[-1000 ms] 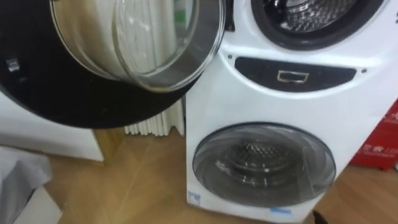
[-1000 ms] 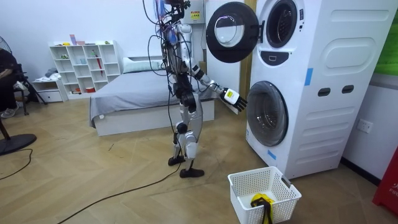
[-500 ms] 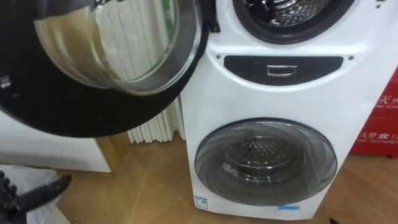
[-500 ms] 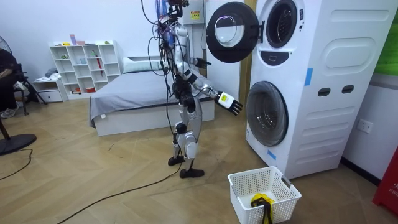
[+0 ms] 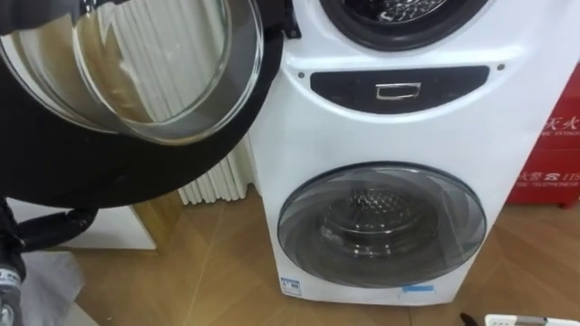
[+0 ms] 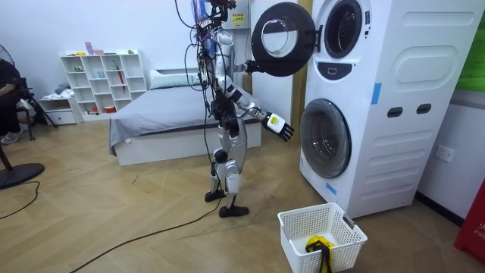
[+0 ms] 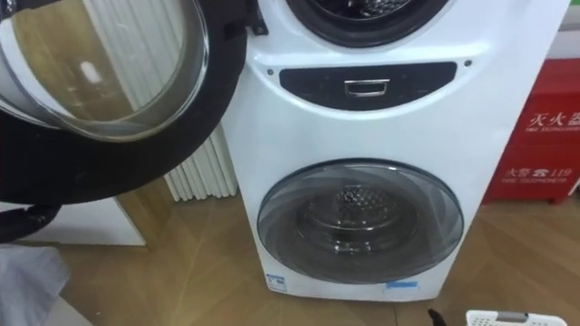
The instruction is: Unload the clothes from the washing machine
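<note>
White stacked washing machine seen upright | black-rimmed round glass door swung open leftward | left hand at its lower rim, fingers straight, nothing gripped

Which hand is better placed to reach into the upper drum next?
Right, probably: the right hand is free in front of the machine, with the upper drum open above it; the left hand is up at the rim of the open door.
</note>
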{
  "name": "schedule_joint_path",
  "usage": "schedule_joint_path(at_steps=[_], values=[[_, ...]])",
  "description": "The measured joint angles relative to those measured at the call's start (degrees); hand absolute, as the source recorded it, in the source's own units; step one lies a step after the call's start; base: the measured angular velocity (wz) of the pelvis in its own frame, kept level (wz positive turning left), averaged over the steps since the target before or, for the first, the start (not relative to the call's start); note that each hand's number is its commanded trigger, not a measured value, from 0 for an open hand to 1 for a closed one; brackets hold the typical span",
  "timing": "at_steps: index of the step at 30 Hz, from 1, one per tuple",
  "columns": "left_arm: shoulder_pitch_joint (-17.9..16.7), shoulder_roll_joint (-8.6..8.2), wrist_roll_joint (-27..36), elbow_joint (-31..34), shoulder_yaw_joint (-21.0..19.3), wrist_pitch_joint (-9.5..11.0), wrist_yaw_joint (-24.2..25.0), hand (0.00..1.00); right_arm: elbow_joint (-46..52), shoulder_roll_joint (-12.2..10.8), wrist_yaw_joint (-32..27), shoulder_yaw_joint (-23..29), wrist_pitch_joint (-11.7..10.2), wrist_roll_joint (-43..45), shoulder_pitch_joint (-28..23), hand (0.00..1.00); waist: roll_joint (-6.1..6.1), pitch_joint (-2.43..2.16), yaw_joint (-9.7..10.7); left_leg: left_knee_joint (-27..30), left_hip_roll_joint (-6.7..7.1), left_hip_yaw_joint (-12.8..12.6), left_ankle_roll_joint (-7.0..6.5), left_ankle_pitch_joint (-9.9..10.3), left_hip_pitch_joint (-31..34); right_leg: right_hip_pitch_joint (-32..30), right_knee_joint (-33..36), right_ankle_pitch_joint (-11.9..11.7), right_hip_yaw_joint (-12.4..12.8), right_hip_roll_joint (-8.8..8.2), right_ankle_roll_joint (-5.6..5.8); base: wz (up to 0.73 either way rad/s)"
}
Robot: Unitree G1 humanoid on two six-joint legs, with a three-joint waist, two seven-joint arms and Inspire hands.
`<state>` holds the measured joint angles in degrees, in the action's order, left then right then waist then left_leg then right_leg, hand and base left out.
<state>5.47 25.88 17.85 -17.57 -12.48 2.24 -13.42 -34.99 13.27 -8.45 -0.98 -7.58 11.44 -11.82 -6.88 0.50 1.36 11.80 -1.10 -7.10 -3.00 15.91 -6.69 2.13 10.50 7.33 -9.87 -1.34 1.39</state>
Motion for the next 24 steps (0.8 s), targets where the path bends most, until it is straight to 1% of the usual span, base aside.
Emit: schedule_joint_path(at_steps=[1, 2, 5, 6, 7, 9, 11, 13, 14, 16, 17, 19, 20, 21, 22, 23, 24], values=[[0.63, 0.56, -1.08, 0.69, 0.83, -0.71, 0.02, 0.00, -1.50, 0.02, 0.00, 0.02, 0.07, 0.00, 0.63, 0.00, 0.09, 0.22, -0.01, 0.01, 0.06, 0.36, -0.05, -0.03, 0.23, -0.06, 0.01, 0.00, 0.38, -0.08, 0.00, 0.24], [1.61, 1.31, -1.31, 0.71, 1.86, -1.44, 0.09, 0.00, -2.52, 0.01, 0.01, -0.02, 0.08, 0.00, 0.89, 0.00, 0.13, 0.31, -0.06, 0.02, 0.18, 0.94, -0.22, -0.17, 0.65, -0.22, 0.00, 0.00, 0.43, -0.22, 0.01, 0.27], [3.56, 2.81, -3.00, 0.78, 5.00, -2.38, 0.45, 0.00, -4.60, 0.02, 1.15, -0.22, 0.20, 0.04, 2.20, 0.00, 0.12, 0.33, -0.12, 0.14, 0.50, 1.20, -0.44, -0.51, 1.92, -1.12, 0.07, 0.00, 0.56, -0.57, 0.01, 0.22], [4.02, 2.93, -3.95, 0.78, 5.73, -2.45, 0.64, 0.00, -5.13, 0.02, 1.27, -0.40, 0.21, 0.04, 2.72, 0.00, 0.11, 0.33, -0.13, 0.14, 0.55, 1.20, -0.46, -0.55, 2.10, -1.25, 0.05, 0.00, 0.80, -0.59, 0.01, 0.09], [4.63, 2.78, -4.67, 0.77, 6.30, -3.14, 0.65, 0.00, -5.56, 0.02, 1.76, -0.60, 0.24, -0.08, 3.33, 0.00, 0.13, 0.33, -0.16, 0.15, 0.63, 1.20, -0.51, -0.59, 2.20, -1.40, 0.07, 0.00, 1.84, -0.58, 0.01, 0.08], [4.71, 2.74, -5.10, 1.00, 7.25, -3.46, 0.66, 0.00, -5.58, 0.03, 2.11, -0.65, 0.24, -0.59, 3.69, 0.00, 0.17, 0.35, 0.10, 0.22, 0.65, 1.20, -0.52, -0.59, 2.15, -1.10, 0.04, 0.00, 1.84, -0.66, 0.01, 0.12], [4.71, 2.43, -5.13, 3.94, 8.25, -5.00, 0.68, 0.00, -7.17, 0.06, 2.12, -1.40, 0.23, -0.70, 4.40, 0.00, 0.66, 0.54, 0.14, 0.57, 0.66, 1.20, -0.52, -0.59, 2.54, -1.31, 0.06, 0.00, 1.84, -0.84, 0.01, 0.26], [4.70, 1.83, -5.12, 6.54, 9.19, -5.39, 1.01, 0.00, -7.87, 0.09, 2.20, -2.24, 0.30, -1.13, 4.71, 0.00, 1.00, 0.52, 0.14, 0.97, 0.77, 0.88, -0.76, -0.73, 3.78, -2.02, 0.17, 0.00, 1.92, -1.11, 0.02, 0.40], [4.70, 1.34, -5.13, 7.80, 9.87, -5.72, 1.44, 0.00, -8.99, 0.07, 2.36, -2.45, 0.28, -1.56, 5.27, 0.00, 1.06, 0.53, 0.09, 0.96, 0.92, 0.82, -0.95, -0.90, 4.19, -2.20, 0.16, -0.01, 2.09, -1.32, 0.04, 0.39], [4.69, 0.98, -5.19, 9.01, 11.06, -6.03, 1.92, 0.00, -11.20, 0.07, 2.49, -2.63, 0.29, -2.52, 6.27, 0.00, 1.06, 0.53, -0.01, 0.89, 1.07, 0.68, -1.08, -1.03, 4.29, -2.12, 0.15, -0.04, 2.11, -1.57, 0.10, 0.27], [4.68, 0.21, -5.75, 9.85, 11.46, -6.33, 1.96, 0.00, -11.84, 0.10, 2.47, -2.66, 0.49, -3.02, 6.47, 0.00, 1.07, 0.53, -0.01, 0.88, 1.06, 0.21, -1.18, -1.09, 4.40, -2.12, 0.12, -0.18, 2.15, -1.67, 0.34, 0.22], [4.27, -0.72, -6.62, 12.03, 11.95, -7.42, 1.95, 0.00, -11.87, 0.20, 2.46, -2.66, 1.16, -3.98, 6.14, 0.00, 1.16, 0.47, -0.01, 0.86, 0.99, -1.14, -1.23, -1.13, 4.52, -2.12, 0.14, -0.18, 2.27, -1.85, 0.36, 0.17], [2.85, -0.74, -7.26, 14.13, 12.32, -7.87, 1.95, 0.00, -11.67, 0.28, 2.45, -2.84, 1.48, -4.08, 5.95, 0.00, 1.20, 0.45, 0.00, 0.89, 0.99, -2.05, -1.24, -1.13, 4.50, -2.13, 0.18, -0.20, 2.62, -1.95, 0.38, 0.09], [2.09, -0.77, -7.27, 15.33, 12.56, -8.10, 1.95, 0.00, -11.42, 0.31, 2.44, -2.94, 1.53, -4.17, 5.78, 0.00, 1.23, 0.43, 0.00, 0.88, 1.00, -2.38, -1.24, -1.13, 4.49, -2.13, 0.21, -0.20, 2.72, -2.00, 0.38, 0.00], [0.44, -0.87, -7.23, 17.40, 13.27, -8.14, 2.01, 0.00, -11.31, 0.43, 2.29, -3.78, 1.57, -4.61, 5.65, 0.00, 1.28, 0.41, 0.00, 0.89, 1.03, -2.46, -1.25, -1.13, 4.41, -2.14, 0.31, -0.27, 2.97, -2.03, 0.50, -0.03], [-1.18, -1.38, -7.23, 19.06, 13.81, -8.13, 2.68, 0.00, -11.31, 0.48, 2.33, -4.84, 1.83, -4.92, 5.78, 0.00, 1.35, 0.36, -0.03, 0.88, 1.05, -2.65, -1.25, -1.14, 4.14, -2.15, 0.45, -0.32, 3.58, -2.02, 0.58, -0.07], [-1.73, -1.72, -7.23, 19.52, 14.22, -8.12, 3.12, 0.00, -11.32, 0.48, 2.33, -5.33, 2.02, -4.90, 5.96, 0.00, 1.38, 0.35, -0.06, 0.88, 1.05, -2.86, -1.25, -1.13, 4.03, -2.15, 0.58, -0.33, 3.59, -2.02, 0.60, -0.16]])
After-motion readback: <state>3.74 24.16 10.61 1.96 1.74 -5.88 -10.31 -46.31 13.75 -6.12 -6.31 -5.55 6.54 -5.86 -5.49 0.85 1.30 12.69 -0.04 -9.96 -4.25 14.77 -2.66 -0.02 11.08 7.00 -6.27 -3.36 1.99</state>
